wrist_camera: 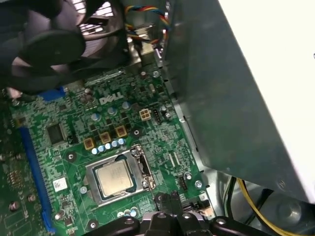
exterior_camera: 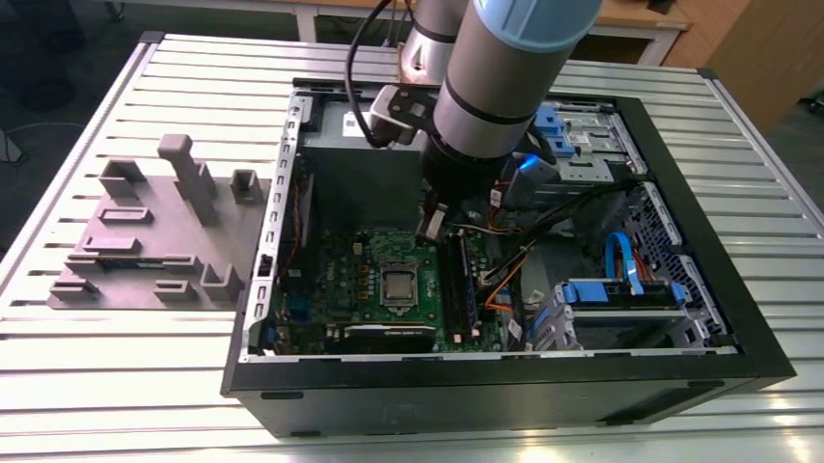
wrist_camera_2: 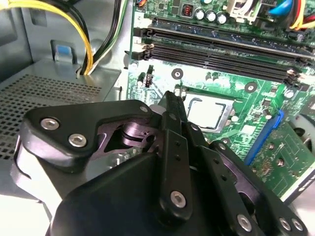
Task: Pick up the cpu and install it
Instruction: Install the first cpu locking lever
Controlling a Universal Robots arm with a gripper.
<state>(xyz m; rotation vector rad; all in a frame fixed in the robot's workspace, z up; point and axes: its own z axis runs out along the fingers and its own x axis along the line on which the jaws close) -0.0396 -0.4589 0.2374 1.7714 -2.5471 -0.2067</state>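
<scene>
The cpu point(exterior_camera: 398, 285) is a silver square chip lying flat in the metal socket frame of the green motherboard point(exterior_camera: 338, 268) inside the open computer case. Both wrist views show it seated there, in the second wrist view as cpu point(wrist_camera_2: 206, 112) and in the first wrist view as cpu point(wrist_camera: 114, 178). My gripper point(exterior_camera: 431, 225) hangs inside the case a little above the board, beside the socket and apart from the chip. Its black fingers point(wrist_camera_2: 170, 105) are pressed together with nothing between them, and their tips point(wrist_camera: 170, 199) sit just off the socket's edge.
A grey-purple block fixture point(exterior_camera: 149, 241) with slots stands on the slatted table at the exterior view's left. Black memory slots point(wrist_camera_2: 216, 54), a black fan point(wrist_camera: 47, 44), yellow and orange cables point(wrist_camera_2: 86, 44), blue drive brackets point(exterior_camera: 618, 289) and the case walls point(exterior_camera: 264, 251) crowd the board.
</scene>
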